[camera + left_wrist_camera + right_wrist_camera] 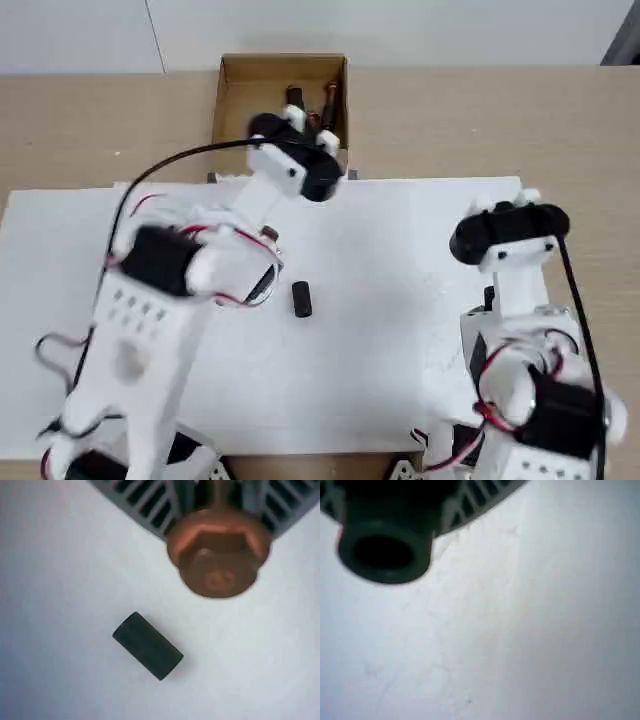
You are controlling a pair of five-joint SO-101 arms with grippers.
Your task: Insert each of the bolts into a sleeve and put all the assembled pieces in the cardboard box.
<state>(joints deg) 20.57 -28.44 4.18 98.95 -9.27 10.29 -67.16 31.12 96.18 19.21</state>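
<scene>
Sleeve (302,299) on sheet (400,330) (cardboard box (240,110) behind).

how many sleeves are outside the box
2. One sleeve lies on the white sheet; a second sleeve is in the right end effector. Others may be hidden.

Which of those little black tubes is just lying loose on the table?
The sleeve on its side on the white sheet, untouched; the other sleeve is clamped in the right gripper.
</scene>
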